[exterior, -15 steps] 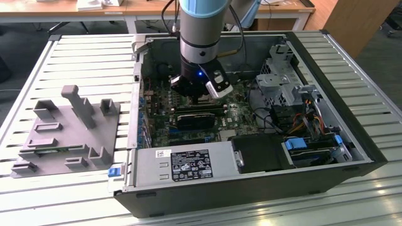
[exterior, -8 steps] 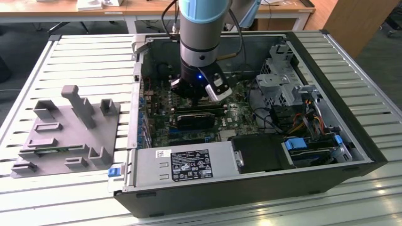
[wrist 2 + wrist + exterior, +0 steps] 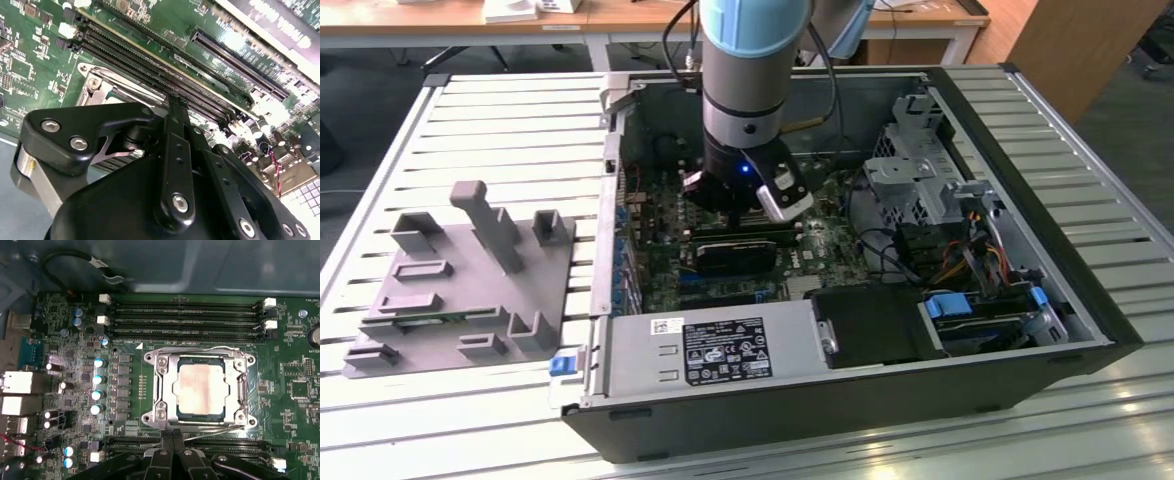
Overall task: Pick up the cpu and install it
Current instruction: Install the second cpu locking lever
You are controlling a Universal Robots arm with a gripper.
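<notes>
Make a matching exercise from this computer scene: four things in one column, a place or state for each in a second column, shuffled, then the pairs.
1. cpu
2. gripper
3. grey tray
4. computer case

A. on the slatted table, at the exterior view's left
B. lying open, motherboard exposed
C. seated in the metal-framed socket
D. fingers together, just off the socket's edge

Pairs: 1-C, 2-D, 3-A, 4-B

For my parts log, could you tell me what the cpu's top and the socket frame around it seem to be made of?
The cpu top looks like dull, brushed metal, pale with a pinkish cast. The socket frame looks like bright plated steel, judging by its sharp glints.
</notes>
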